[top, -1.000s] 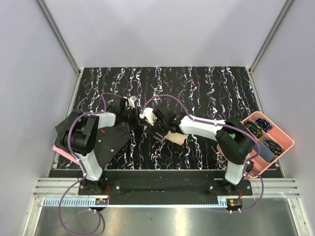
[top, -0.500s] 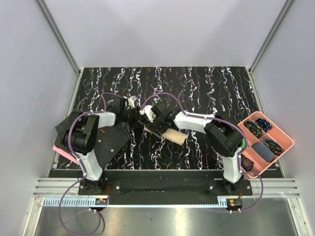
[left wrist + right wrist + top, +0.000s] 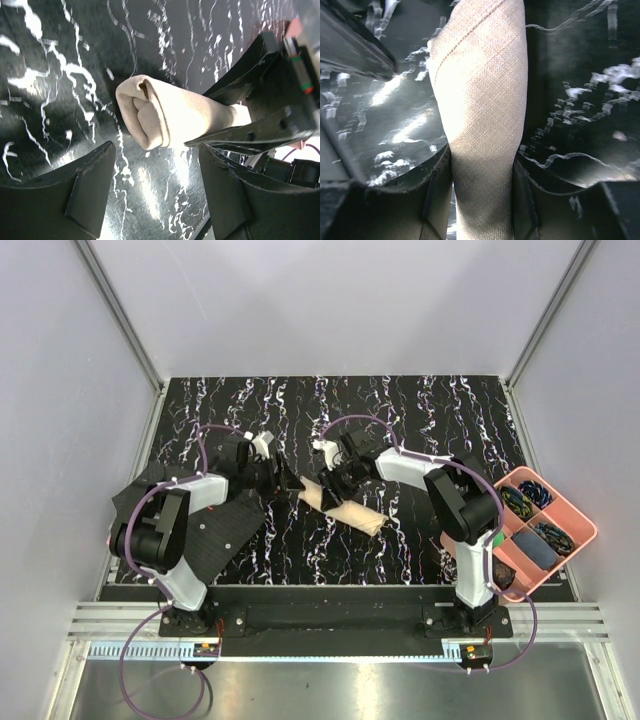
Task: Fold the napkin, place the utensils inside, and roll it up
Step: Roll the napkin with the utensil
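Far left, the black dotted mat lies partly under the left arm and plays no part at this stage. The left tool is released: its two fingers stand spread wide, low over the table, pointing at the near end of the napkin without touching it. That end lies just beyond the fingertips, not between them. The napkin is at the middle of the table as a tight beige roll, lying at a slant between the two arms. Its left end shows neat layered folds, with no loose flap seen from the left wrist view. The utensils are not to be seen anywhere. In my judgement they are wrapped inside, but the roll hides this. The right tool straddles the roll partway along its length and is clamped on it, a pad touching the cloth on each side, so the right arm has hold of the bundle. Far right, the pink tray sits at the table edge, well apart from the work. Judgement: folding and loading appear done, and the step in hand is the close of the rolling, or the securing of the finished roll. The next move calls for the right tool to let go gently so that the outer layer does not spring open. The left tool should stand ready to press or steady the near end if the cloth slackens. Risk: a hasty release could unwind the roll.
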You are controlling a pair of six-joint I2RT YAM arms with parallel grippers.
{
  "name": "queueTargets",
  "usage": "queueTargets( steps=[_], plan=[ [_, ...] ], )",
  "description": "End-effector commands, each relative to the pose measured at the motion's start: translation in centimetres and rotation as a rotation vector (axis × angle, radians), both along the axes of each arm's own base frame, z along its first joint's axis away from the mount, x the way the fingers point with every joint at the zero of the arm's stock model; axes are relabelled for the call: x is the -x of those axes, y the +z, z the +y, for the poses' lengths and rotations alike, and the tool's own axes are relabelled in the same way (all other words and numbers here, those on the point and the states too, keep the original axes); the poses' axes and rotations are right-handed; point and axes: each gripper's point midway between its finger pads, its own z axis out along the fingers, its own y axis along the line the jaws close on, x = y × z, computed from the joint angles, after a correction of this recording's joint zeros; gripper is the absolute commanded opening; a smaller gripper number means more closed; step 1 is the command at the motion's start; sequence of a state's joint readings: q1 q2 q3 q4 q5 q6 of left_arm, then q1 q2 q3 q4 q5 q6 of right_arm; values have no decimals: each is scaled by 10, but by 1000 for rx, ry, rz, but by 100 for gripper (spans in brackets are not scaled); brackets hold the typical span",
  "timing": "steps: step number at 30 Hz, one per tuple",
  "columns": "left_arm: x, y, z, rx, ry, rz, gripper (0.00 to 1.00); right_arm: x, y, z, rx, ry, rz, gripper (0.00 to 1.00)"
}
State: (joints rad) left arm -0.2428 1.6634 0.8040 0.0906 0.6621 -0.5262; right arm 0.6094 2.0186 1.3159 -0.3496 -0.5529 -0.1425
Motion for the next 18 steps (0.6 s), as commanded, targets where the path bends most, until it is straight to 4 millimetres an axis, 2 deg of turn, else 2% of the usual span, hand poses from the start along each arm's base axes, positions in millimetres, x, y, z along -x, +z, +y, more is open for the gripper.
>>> queueTargets(
  steps=[1, 5, 8, 9, 15, 18],
  plan=[
    [-5, 3, -3, 26, -12, -66, 70, 28, -7, 7, -75, 39, 213, 48],
    [-5, 3, -8, 60, -12, -70, 69, 29, -8, 10, -106, 47, 256, 49],
    [-8, 5, -13, 84, -21, -80, 63, 30, -11, 11, -120, 49, 287, 50],
    [-7, 3, -15, 89, -28, -75, 58, 30, -13, 11, -122, 47, 297, 50],
    [-1, -4, -20, 102, -50, -48, 43, 28, -16, 10, -126, 37, 319, 54],
    [3, -9, -21, 106, -59, -28, 31, 22, -15, 8, -117, 18, 302, 62]
  ],
)
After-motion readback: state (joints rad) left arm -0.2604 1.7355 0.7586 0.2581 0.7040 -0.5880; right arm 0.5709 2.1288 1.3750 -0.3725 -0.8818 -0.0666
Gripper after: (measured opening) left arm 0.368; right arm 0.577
